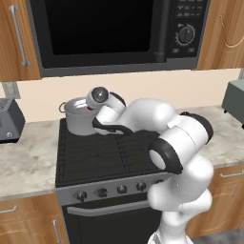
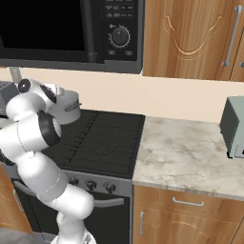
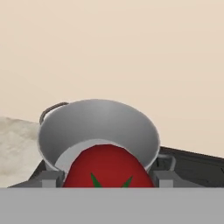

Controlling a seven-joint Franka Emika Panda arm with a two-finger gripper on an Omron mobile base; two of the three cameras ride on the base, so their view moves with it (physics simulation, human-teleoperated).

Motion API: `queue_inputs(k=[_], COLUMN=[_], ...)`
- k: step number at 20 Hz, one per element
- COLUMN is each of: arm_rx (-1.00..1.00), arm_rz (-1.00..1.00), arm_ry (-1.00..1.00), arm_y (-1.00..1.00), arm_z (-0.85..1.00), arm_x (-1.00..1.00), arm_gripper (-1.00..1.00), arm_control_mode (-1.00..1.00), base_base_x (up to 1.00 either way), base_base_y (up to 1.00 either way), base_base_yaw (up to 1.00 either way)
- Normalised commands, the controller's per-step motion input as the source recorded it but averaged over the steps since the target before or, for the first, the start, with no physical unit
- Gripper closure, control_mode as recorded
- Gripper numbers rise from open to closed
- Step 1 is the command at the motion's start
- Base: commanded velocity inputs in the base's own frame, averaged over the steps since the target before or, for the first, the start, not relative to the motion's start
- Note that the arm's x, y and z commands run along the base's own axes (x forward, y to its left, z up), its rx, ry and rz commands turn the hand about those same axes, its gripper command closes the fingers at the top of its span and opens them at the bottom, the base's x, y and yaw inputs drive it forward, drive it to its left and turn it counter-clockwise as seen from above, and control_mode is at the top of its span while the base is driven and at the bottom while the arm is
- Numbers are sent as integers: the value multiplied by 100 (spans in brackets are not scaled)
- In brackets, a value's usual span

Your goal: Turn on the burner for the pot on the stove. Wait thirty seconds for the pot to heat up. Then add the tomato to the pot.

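The pot (image 1: 79,116) stands upright on the back left grate of the stove (image 1: 102,157), its long axis vertical and its open mouth facing up; in the hand view the pot (image 3: 98,131) shows a round rim, a smooth brushed grey inner wall and a thin loop handle on each side. The tomato (image 3: 107,168) sits between the jaws, which are closed on it at a middling width, just above and in front of the pot's mouth; it is round, glossy and red, with green star-shaped leaves turned toward the camera. The gripper (image 1: 89,110) reaches over the pot's near rim, where a bit of red shows. The stove has dark ribbed cast-iron grates and a silver strip of round black knobs. The table (image 2: 186,155) beside it is mottled pale stone, and a grey boxy toaster (image 2: 234,126) stands on it
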Motion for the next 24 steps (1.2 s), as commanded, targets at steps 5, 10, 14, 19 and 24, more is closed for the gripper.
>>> queue_inputs(k=[5,10,14,19,24], arm_rx=[-6,0,0,0,0], arm_rz=[0,0,0,0,0], arm_ry=[0,0,0,0,0], arm_y=[4,2,0,2,4], arm_z=[-19,-19,-1,0,0], arm_x=[20,11,11,23,28], arm_gripper=[100,100,100,100,100], arm_control_mode=[-100,-100,-100,-100,-100], base_base_x=[0,0,0,0,0], base_base_y=[0,0,0,0,0], base_base_yaw=[0,0,0,0,0])
